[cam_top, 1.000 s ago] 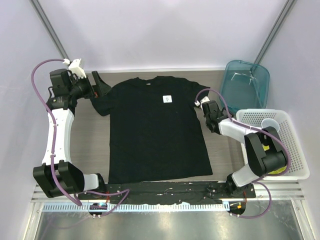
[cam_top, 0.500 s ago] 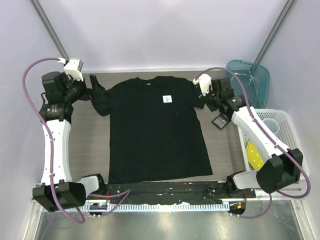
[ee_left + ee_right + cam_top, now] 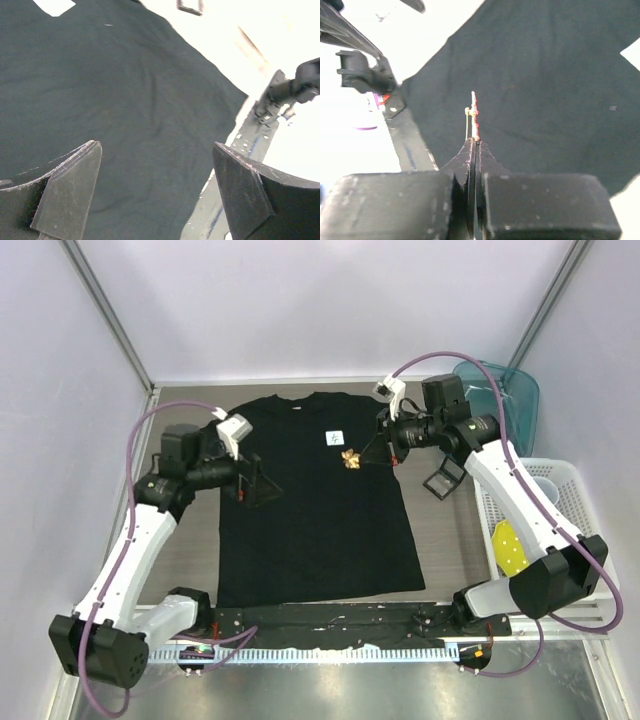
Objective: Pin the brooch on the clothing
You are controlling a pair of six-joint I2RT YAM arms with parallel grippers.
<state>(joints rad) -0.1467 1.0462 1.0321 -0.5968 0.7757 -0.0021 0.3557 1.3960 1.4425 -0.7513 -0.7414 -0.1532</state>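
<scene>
Two arms hang over the clothing (image 3: 310, 530), a black T-shirt spread flat on the table (image 3: 440, 540), and the pinning itself is not yet done. Right gripper (image 3: 475, 142) has its jaws pressed together on the brooch (image 3: 474, 111), which stands edge-on out of the fingertips, red on one face with a thin golden pin beside it. From above, the brooch shows as a small golden-orange leaf over the chest, just beside and below the white label (image 3: 335, 438). Whether it touches the cloth I cannot tell, though the wrist view suggests it is held clear. Left gripper (image 3: 155, 195) is spread wide with nothing between its fingers, poised over the other side of the shirt and well apart from the brooch. So the pick-up looks complete and the carry to the chest nearly so. What remains, by my reckoning, is to bring the pin down to the fabric, perhaps with the free gripper steadying the cloth, push the point through, and let go. One small black box (image 3: 443, 480) lies on the table just beside the shirt, under the right arm
</scene>
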